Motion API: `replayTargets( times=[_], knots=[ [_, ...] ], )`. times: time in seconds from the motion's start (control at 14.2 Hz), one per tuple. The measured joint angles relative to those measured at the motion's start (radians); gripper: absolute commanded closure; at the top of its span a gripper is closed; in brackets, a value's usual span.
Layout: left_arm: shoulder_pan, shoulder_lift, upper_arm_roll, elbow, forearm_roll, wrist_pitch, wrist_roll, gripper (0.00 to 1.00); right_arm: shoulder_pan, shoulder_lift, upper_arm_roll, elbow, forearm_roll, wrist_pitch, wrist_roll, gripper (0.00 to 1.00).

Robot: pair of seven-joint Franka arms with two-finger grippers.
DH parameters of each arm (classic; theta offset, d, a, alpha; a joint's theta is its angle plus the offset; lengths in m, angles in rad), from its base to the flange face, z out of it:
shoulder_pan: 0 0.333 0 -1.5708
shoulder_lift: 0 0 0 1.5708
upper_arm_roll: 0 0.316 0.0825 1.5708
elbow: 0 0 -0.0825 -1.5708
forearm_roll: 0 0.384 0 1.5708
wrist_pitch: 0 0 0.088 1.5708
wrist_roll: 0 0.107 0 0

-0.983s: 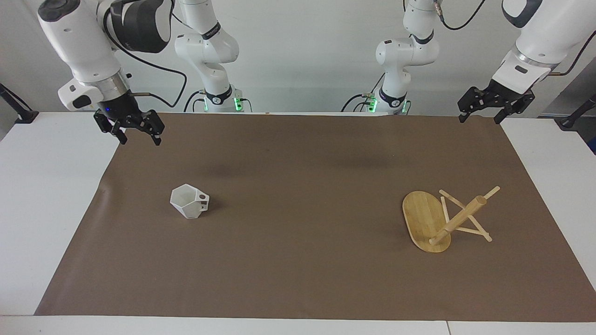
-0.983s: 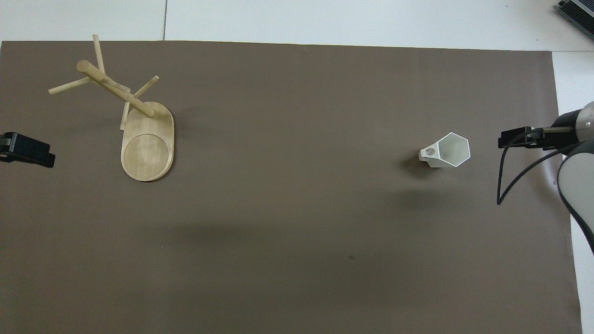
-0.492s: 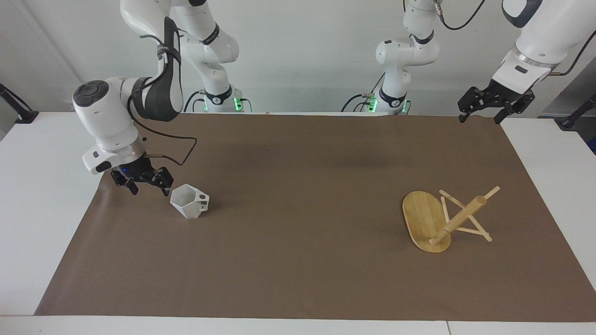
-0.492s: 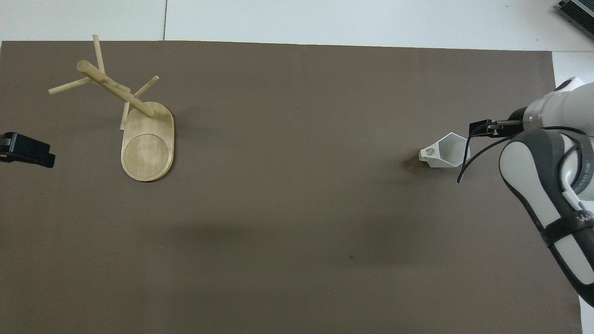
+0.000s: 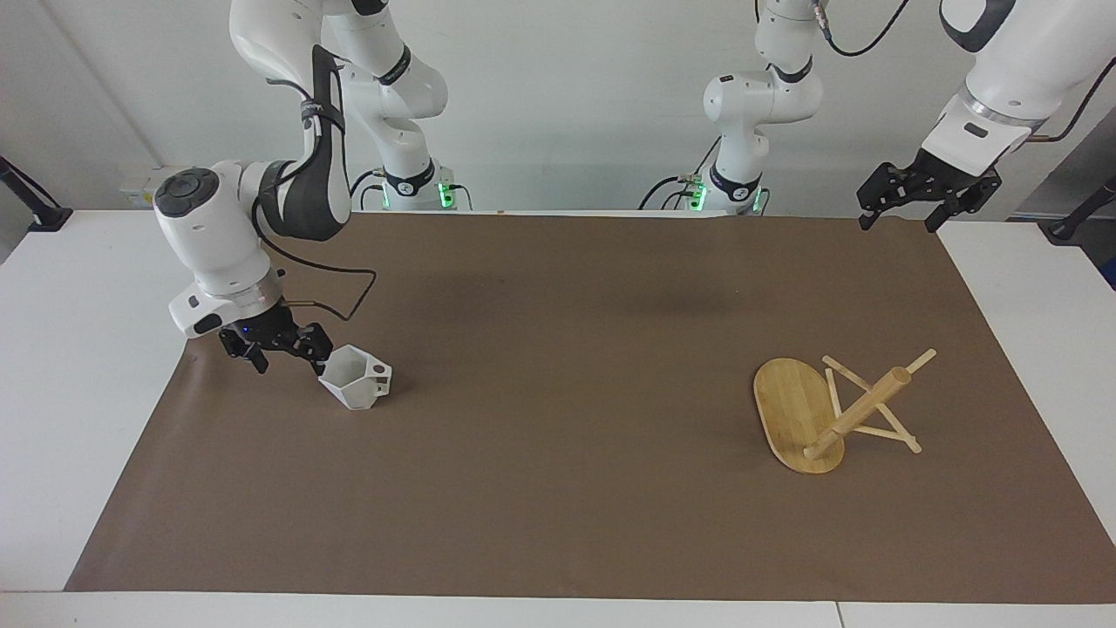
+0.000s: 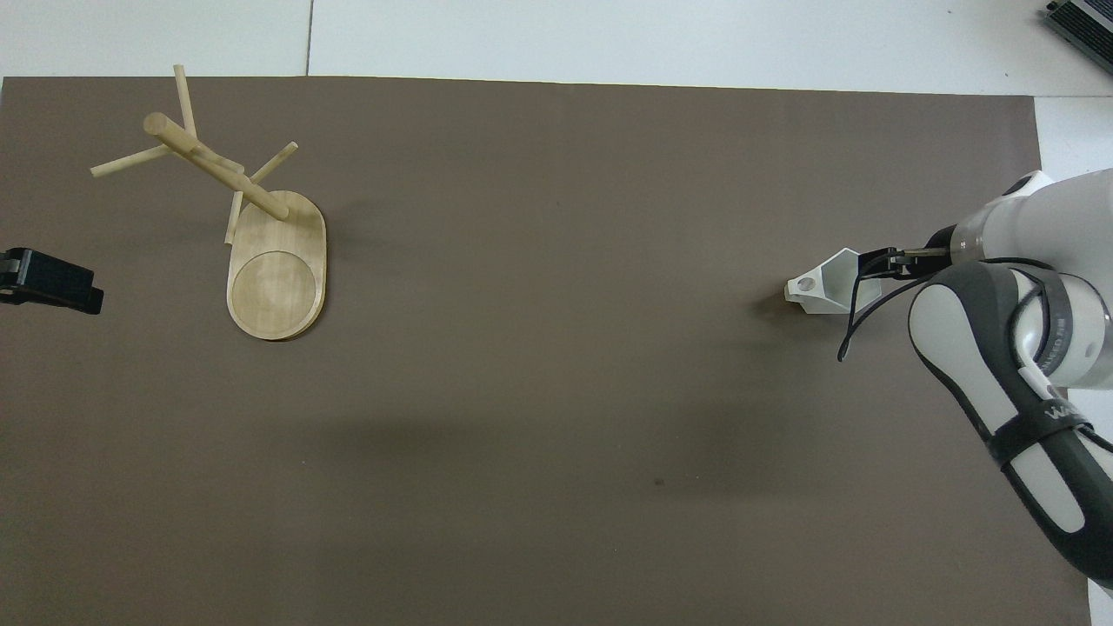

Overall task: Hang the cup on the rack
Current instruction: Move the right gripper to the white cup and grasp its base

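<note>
Right tool (image 5: pixel 288 361) spread open at cup (image 5: pixel 356 377) rim.

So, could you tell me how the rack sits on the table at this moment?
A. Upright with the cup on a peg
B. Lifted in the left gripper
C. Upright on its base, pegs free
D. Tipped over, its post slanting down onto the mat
C: the rack stands upright, its oval base flat and its post and pegs rising above the brown mat, while the cup sits apart at the right arm's end.
</note>
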Motion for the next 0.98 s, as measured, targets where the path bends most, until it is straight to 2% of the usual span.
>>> replayTargets(
  times=[0.63,0.84,0.98],
  knots=[
    [0.0,0.0,0.0,0.0,0.0,0.0,0.0,0.0,0.008,-0.001,0.002,-0.054,0.0,0.073,0.0,0.0],
    [0.0,0.0,0.0,0.0,0.0,0.0,0.0,0.0,0.01,-0.002,0.002,-0.055,0.0,0.073,0.0,0.1],
    [0.0,0.0,0.0,0.0,0.0,0.0,0.0,0.0,0.011,-0.003,0.002,-0.055,0.0,0.073,0.0,0.23]
  ],
)
